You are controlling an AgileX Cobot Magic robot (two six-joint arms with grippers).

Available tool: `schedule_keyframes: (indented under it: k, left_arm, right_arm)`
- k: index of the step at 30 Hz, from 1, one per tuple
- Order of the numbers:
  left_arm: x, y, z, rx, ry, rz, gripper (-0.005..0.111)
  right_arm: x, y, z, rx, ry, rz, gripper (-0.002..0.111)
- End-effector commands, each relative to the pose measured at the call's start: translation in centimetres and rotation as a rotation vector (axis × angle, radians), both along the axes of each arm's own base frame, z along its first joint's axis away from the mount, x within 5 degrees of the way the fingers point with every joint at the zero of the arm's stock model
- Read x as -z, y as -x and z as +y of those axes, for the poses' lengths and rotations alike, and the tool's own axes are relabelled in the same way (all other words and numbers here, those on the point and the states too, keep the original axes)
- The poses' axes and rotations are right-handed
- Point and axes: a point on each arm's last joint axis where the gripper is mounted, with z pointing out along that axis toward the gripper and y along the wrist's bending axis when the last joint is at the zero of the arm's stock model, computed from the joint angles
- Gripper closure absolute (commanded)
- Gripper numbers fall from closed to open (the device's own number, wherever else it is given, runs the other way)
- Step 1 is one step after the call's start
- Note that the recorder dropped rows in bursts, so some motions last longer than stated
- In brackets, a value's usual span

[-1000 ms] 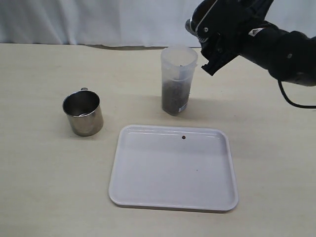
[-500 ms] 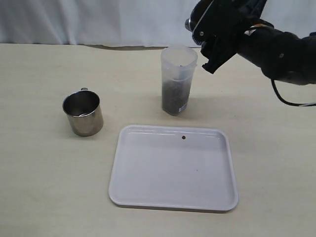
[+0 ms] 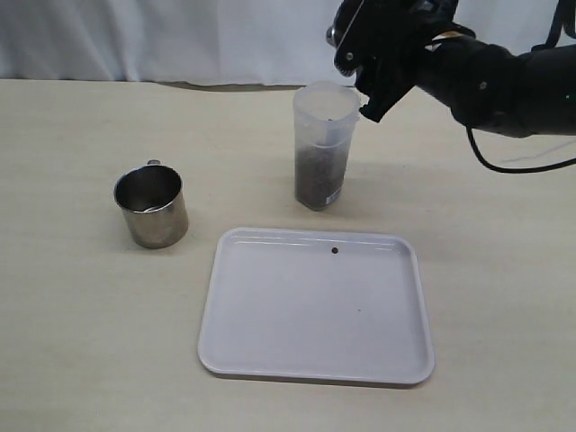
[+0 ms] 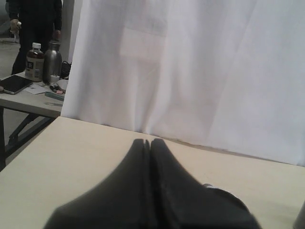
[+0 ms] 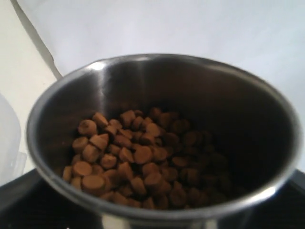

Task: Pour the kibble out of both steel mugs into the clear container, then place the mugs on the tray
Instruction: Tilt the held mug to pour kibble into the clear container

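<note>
The clear container (image 3: 324,135) stands upright behind the tray, its lower half dark with kibble (image 3: 317,178). My right gripper (image 3: 371,56) hangs just above and to the right of its rim, shut on a steel mug (image 5: 167,78) that is tilted and holds brown kibble (image 5: 133,157). The other steel mug (image 3: 151,205) stands upright on the table at the left, and no pellets show inside it. The white tray (image 3: 270,360) lies in front with one pellet (image 3: 335,250) on it. My left gripper (image 4: 150,143) is shut on nothing, high over the table.
A white curtain closes off the back of the table. The right arm's black cable (image 3: 513,166) loops down toward the table at the right. In the left wrist view a side table with bottles (image 4: 35,62) stands beyond the table's edge.
My right gripper has carried the mug to the left, closer over the container's mouth. The mug at the left, the tray and the container have not moved.
</note>
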Motion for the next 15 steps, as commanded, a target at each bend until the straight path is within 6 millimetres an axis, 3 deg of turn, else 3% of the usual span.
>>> schedule_keyframes:
  k: [1, 15]
  left_arm:
    - [0.07, 0.01, -0.03, 0.005, 0.003, -0.003, 0.107]
    - [0.07, 0.01, -0.03, 0.005, 0.003, -0.003, 0.107]
  right_arm:
    - [0.12, -0.37, 0.17, -0.006, 0.045, -0.034, 0.103]
    - [0.06, -0.37, 0.20, -0.049, 0.191, -0.094, 0.103]
